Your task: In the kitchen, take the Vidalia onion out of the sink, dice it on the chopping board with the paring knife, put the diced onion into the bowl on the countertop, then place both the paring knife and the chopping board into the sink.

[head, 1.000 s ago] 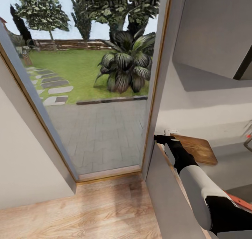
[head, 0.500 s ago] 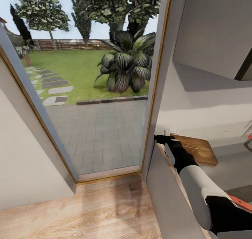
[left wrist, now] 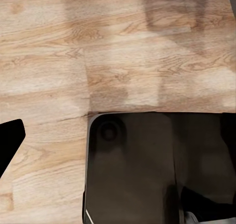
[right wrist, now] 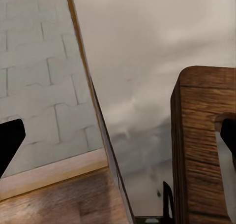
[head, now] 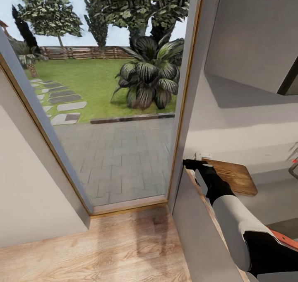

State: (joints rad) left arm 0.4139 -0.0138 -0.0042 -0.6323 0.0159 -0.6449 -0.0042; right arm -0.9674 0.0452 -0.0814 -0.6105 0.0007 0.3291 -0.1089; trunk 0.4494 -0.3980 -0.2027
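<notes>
The dark brown chopping board lies on the pale grey countertop, close to the wall by the door frame. My right gripper sits at the board's far left corner. In the right wrist view the board reaches in between the fingers of my right gripper, which stand wide apart. The paring knife's orange-red handle shows behind my right forearm. My left gripper hangs open over the wooden floor. The Vidalia onion, the bowl and the sink are out of view.
A tall glass door with a wooden frame looks onto a paved patio and garden. Grey cabinet side stands against my right arm. My dark base rests on light wooden floor. A small red part shows at the right edge.
</notes>
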